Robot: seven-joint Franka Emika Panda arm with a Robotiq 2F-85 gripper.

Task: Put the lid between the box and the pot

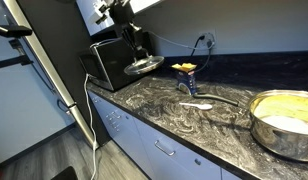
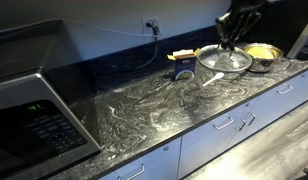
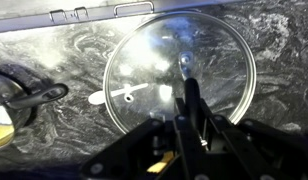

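My gripper pinches the knob of the round, see-through glass lid with a thin metal rim. It hangs over the swirly grey counter, nearly flat, knob up, near the small dark blue box. The big shiny steel pot sits farther off.

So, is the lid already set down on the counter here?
No: in an exterior view the lid hangs from the end effector, up in the air above the countertop.
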